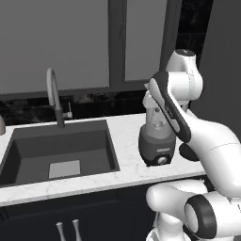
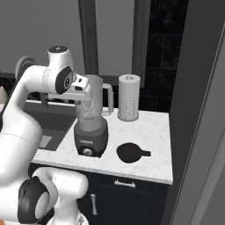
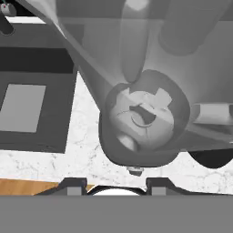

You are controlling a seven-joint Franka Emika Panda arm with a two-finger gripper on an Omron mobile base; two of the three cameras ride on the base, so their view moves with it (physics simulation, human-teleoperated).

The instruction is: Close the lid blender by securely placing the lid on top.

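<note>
Blender (image 2: 90, 127) clear, dark grey base (silver knob) — lid (image 2: 130, 152) black.

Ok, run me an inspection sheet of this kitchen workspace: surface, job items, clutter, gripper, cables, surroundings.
Surface: white marble counter with a dark sink set in it.
Blender: upright on the counter, jar open, no lid on top.
Lid: flat on the counter to the right of the blender's base, apart from it.
Clutter: white cylindrical canister behind the blender by the wall; a light flat rectangle on the sink floor.
Gripper: in front of the open jar, beside its wall near the top; fingertips spread, holding nothing.
Cables: nothing seen.
Surroundings: curved grey faucet behind the sink, window above, dark cabinets below.
</note>
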